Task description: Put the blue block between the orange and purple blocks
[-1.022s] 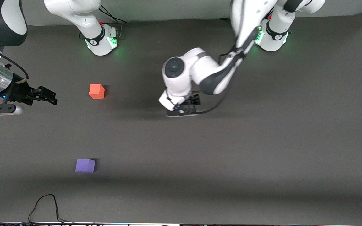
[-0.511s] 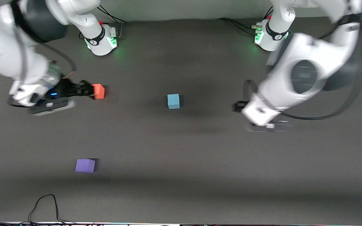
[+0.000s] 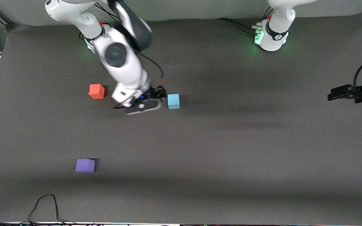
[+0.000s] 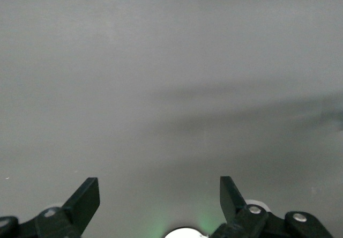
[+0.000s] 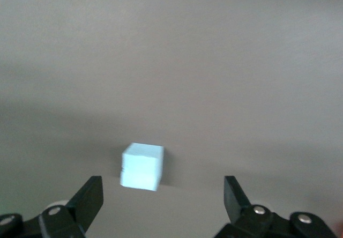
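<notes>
We saw a dark grey mat (image 3: 231, 150) covering the table, and a thin black cable (image 3: 44, 205) looped on it at the edge nearest the front camera, toward the right arm's end. More black cables (image 3: 237, 23) lay beside the left arm's base.

the blue block (image 3: 173, 101) is sitting beside the orange block (image 3: 96, 91), toward the left arm's end; the purple block (image 3: 85, 165) is lying nearer the camera.

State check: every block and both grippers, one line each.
blue block: on the table, free, not yet between the others
orange block: on the table, untouched
purple block: on the table, untouched
right gripper: open, still high, coming down toward the blue block
left gripper: open, empty, waiting
</notes>
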Controlling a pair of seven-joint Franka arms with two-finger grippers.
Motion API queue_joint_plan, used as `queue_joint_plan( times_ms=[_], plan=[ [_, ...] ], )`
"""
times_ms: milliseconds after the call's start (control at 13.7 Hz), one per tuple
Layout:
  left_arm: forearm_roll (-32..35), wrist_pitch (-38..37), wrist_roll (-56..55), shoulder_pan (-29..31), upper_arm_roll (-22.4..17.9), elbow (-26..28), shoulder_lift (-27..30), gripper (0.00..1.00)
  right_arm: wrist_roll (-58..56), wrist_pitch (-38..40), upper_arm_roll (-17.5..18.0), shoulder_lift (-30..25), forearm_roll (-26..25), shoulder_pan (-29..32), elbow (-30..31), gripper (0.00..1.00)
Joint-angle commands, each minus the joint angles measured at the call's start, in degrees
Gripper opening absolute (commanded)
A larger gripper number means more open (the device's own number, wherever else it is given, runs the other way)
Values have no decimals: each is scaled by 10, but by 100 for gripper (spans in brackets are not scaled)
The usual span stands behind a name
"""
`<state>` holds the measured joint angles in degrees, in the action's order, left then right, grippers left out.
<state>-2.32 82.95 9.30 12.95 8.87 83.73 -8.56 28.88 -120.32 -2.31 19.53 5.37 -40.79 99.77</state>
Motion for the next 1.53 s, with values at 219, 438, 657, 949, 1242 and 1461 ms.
queue_joint_plan(
  times_ms=[219,438,657,949,1242,1461],
  plan=[
    [27,5,5,-3,9,49,75,100,75,-216,-13,82,-6,-68,88,100],
    [32,20,1,-35,-7,66,86,100,76,-276,-14,96,-6,-96,141,100],
    [34,21,1,-196,-159,67,85,100,100,-279,-14,103,-5,-96,153,100],
    [38,26,1,-213,-172,68,79,100,104,-278,-15,105,-6,-96,154,36],
    [38,30,5,-216,-170,67,75,100,95,-235,-40,72,-6,-90,148,26],
    [36,32,4,-216,-169,67,75,100,-6,-80,-131,-5,-2,-88,119,26]
  ],
)
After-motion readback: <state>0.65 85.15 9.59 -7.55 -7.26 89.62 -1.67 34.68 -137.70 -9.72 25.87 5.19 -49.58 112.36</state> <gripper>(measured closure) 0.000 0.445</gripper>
